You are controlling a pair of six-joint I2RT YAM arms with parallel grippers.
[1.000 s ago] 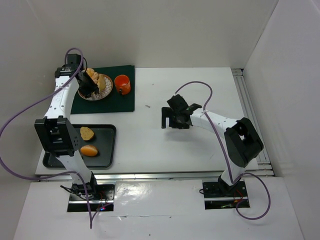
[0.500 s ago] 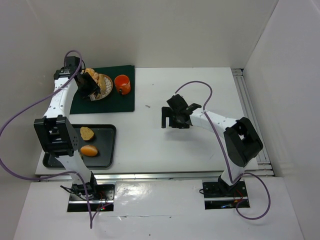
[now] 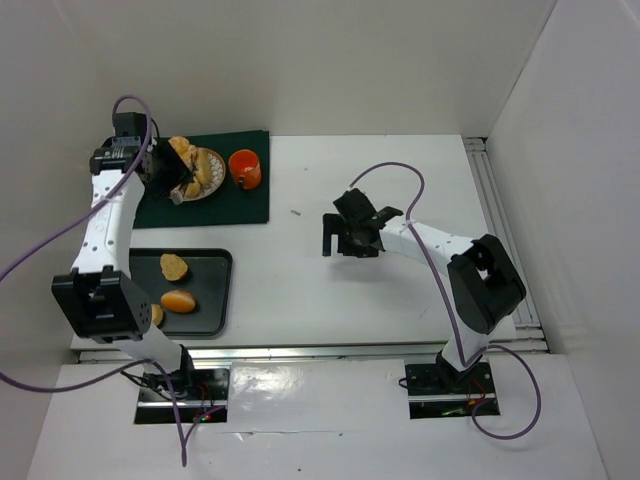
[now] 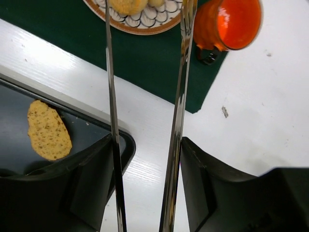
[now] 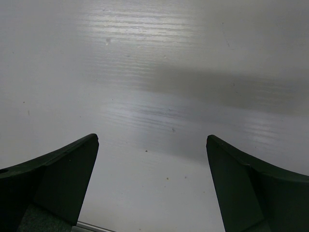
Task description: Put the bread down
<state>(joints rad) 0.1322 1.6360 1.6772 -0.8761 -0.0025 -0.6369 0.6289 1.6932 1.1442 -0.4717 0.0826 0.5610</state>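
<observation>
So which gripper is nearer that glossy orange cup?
Left. The left gripper hovers over the patterned plate beside the orange cup; the right gripper hangs far off over white table.

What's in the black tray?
A speckled roll, an orange roll, and seemingly a third roll half behind the left arm. The arm covers the tray's near-left corner; unknown there.

oval golden bread roll [image 4: 48, 130]: rough, matt | round orange cup [image 4: 236, 19]: glossy glaze | dark green cloth mat [image 4: 145, 58]: matt | white bench [image 4: 270, 96]: smooth sheen
</observation>
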